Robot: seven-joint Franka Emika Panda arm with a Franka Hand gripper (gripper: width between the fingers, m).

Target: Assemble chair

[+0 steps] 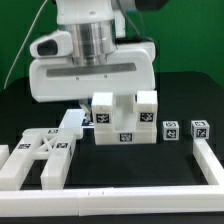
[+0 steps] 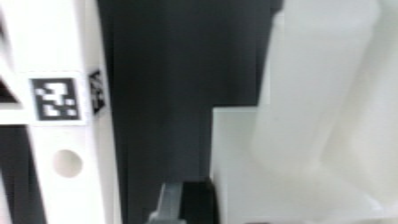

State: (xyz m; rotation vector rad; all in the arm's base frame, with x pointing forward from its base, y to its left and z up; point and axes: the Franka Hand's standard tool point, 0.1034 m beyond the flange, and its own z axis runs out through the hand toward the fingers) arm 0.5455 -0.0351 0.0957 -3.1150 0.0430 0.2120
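Chair [image 1: 124, 124] white, blocky, two posts upright; black-and-white tags [image 1: 126, 137] on faces

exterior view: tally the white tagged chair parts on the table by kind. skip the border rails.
chunky stepped block cluster, centre: 1
flat cross-braced frame, on the exterior view's left: 1
small tagged blocks, on the exterior view's right: 2
Total: 4
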